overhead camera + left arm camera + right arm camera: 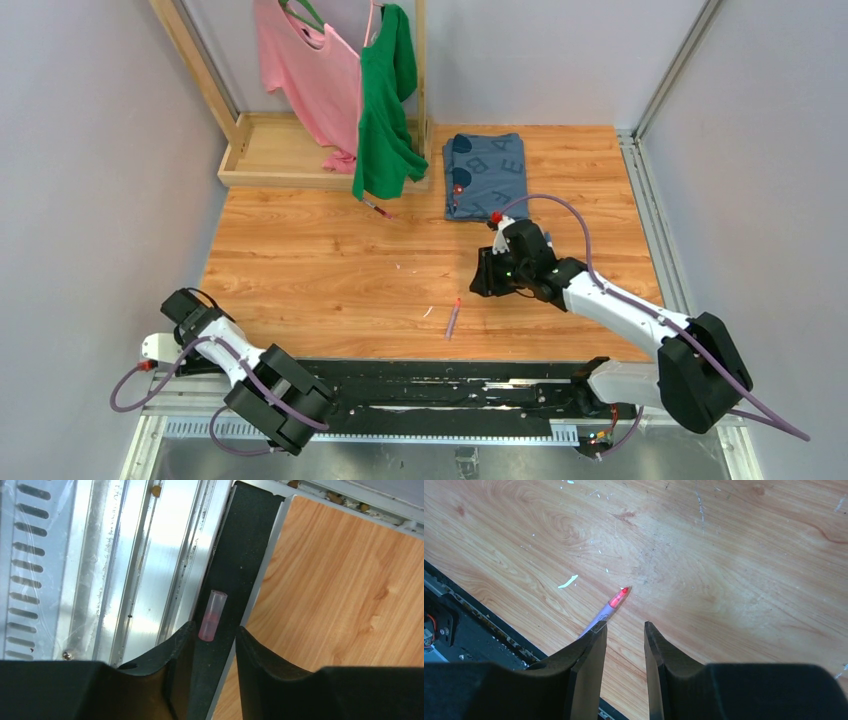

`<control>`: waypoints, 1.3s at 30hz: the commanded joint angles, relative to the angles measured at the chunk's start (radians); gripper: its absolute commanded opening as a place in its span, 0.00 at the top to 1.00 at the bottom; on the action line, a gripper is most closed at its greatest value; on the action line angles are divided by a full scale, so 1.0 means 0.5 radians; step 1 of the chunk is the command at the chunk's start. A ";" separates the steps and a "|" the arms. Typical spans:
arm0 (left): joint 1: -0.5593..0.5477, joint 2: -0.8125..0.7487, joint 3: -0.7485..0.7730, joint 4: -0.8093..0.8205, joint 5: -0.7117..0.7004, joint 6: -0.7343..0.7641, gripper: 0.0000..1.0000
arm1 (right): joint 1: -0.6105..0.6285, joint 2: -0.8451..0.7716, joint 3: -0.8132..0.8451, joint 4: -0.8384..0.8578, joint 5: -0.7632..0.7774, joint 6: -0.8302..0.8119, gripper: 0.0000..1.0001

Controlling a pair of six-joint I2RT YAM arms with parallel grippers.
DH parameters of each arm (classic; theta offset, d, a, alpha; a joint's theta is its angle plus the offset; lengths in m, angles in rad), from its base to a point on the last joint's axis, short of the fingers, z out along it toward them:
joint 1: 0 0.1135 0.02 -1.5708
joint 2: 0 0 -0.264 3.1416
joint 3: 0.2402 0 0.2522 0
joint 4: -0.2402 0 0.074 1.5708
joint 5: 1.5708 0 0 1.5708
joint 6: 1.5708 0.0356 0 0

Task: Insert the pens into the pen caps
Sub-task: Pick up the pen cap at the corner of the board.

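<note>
A short translucent pink pen cap [212,615] lies on a black strip [245,555] at the table's near edge. My left gripper [214,627] is open. Its fingertips flank the cap's near end, which sits closer to the left finger without being clamped. A pale purple pen with a red tip lies on the wood [453,320] near the front edge. In the right wrist view this pen [613,602] runs behind the left fingertip. My right gripper [625,624] [487,275] hangs open above the wood, nothing between its fingers. A dark red pen [377,208] lies below the green shirt.
A folded blue cloth [486,175] lies at the back with small red bits on it. A wooden rack [290,160] holds a pink and a green shirt at the back left. A white sliver of scrap [567,582] lies by the purple pen. Aluminium rails [125,570] run left of the black strip.
</note>
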 commanded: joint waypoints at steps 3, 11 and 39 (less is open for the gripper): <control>0.097 0.132 -0.017 0.074 0.057 0.037 0.62 | 0.010 -0.063 -0.030 -0.024 0.062 0.020 0.66; 0.121 0.130 -0.031 0.094 0.072 0.045 0.61 | 0.005 -0.090 -0.033 -0.037 0.068 0.019 0.66; 0.157 0.323 0.021 0.131 0.106 0.058 0.90 | -0.062 -0.364 -0.066 -0.135 0.229 0.044 0.66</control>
